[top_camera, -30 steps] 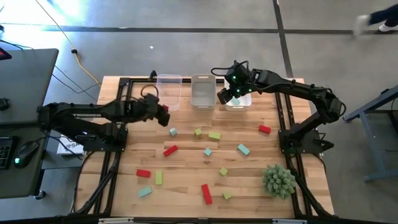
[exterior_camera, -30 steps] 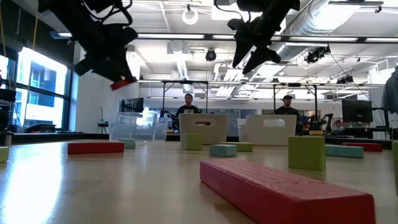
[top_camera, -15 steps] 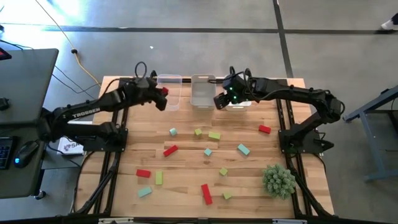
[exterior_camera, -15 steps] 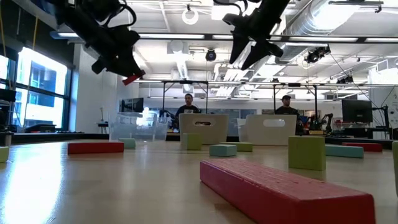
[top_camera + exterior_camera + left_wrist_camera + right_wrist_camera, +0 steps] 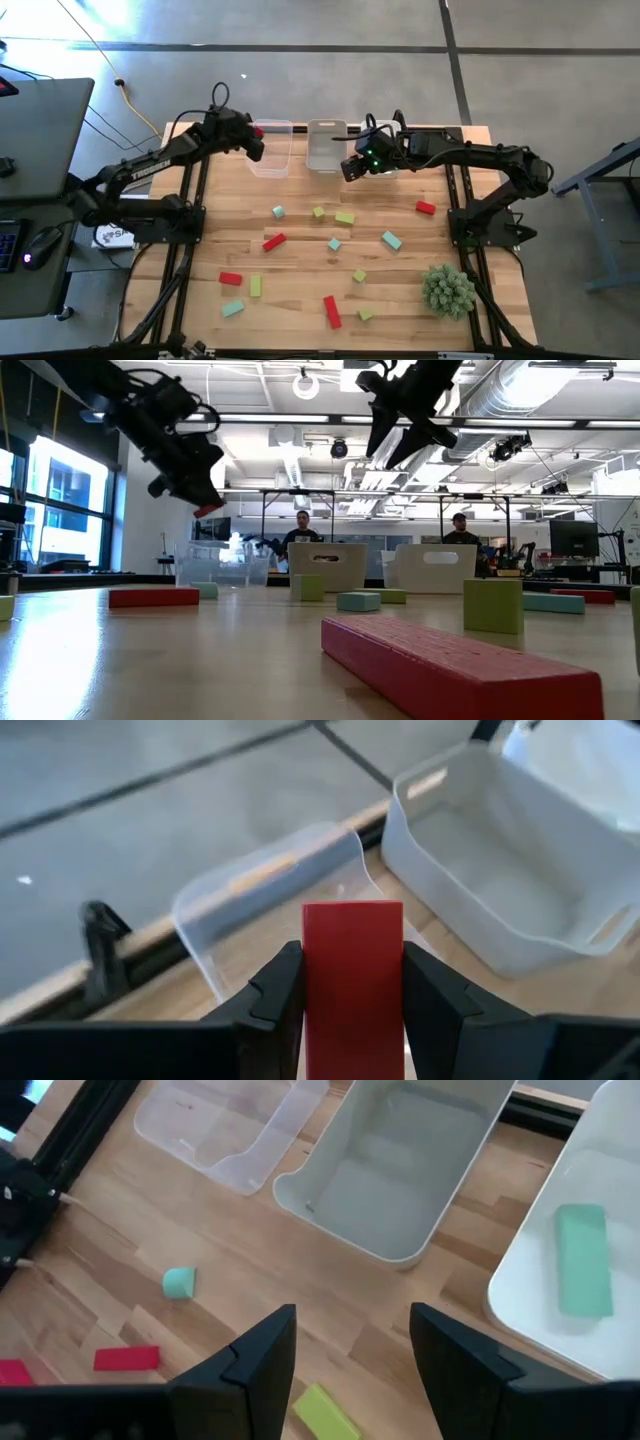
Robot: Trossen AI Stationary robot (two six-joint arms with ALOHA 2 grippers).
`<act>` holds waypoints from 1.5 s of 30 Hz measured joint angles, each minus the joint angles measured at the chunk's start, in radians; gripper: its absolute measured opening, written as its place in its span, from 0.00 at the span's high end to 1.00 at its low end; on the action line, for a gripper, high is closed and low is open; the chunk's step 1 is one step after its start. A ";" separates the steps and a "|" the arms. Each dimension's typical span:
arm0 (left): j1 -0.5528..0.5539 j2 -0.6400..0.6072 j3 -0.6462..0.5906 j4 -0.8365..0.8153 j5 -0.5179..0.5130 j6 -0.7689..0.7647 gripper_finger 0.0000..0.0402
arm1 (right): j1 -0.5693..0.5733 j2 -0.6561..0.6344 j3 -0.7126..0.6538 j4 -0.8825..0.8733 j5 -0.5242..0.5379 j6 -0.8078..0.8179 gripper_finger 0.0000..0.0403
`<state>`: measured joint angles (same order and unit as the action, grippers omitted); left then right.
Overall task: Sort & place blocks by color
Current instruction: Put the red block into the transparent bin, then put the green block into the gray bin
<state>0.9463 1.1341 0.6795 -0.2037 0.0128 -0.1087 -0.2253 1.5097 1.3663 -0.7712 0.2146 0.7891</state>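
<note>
My left gripper (image 5: 254, 142) hangs over the far left corner of the clear left bin (image 5: 272, 148), shut on a red block (image 5: 352, 970). My right gripper (image 5: 350, 1370) stands open and holds nothing, above the table just in front of the middle bin (image 5: 325, 145) and the right bin (image 5: 560, 1270). A teal block (image 5: 583, 1260) lies on the floor of the right bin. Several red, yellow-green and teal blocks lie flat on the wood, among them a red bar (image 5: 273, 241) and a teal cube (image 5: 278, 212). My left gripper pinches the red block by its two long side faces (image 5: 310, 990) between its two fingers, which run along the block. The fingers slant down toward the far edge. The block juts out past the fingertips, lifted clear above the left bin.
A spiky green plant (image 5: 448, 290) stands at the near right. More blocks lie toward the near edge, such as a red bar (image 5: 331, 311). Black frame rails (image 5: 190, 250) run down both table sides. Two people sit in the room behind the table.
My left gripper has swung toward the table's far edge, carrying the red block clear of the table up to the left bin, and has rolled somewhat. My right gripper has shifted a little toward the near edge, away from the right bin, staying open.
</note>
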 joint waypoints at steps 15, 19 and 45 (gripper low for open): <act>-0.007 0.351 0.216 -0.120 0.004 0.016 0.72 | 0.010 0.000 0.000 0.005 -0.003 0.023 0.54; -0.007 0.406 0.216 -0.122 0.010 0.016 0.72 | 0.032 0.000 0.000 0.005 -0.004 0.023 0.54; -0.007 0.416 0.216 -0.150 0.093 -0.011 0.54 | 0.127 0.000 0.000 0.004 -0.074 -0.006 0.54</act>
<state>0.9394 1.5498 0.8959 -0.3538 0.1056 -0.1199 -0.0982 1.5097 1.3663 -0.7673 0.1405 0.7833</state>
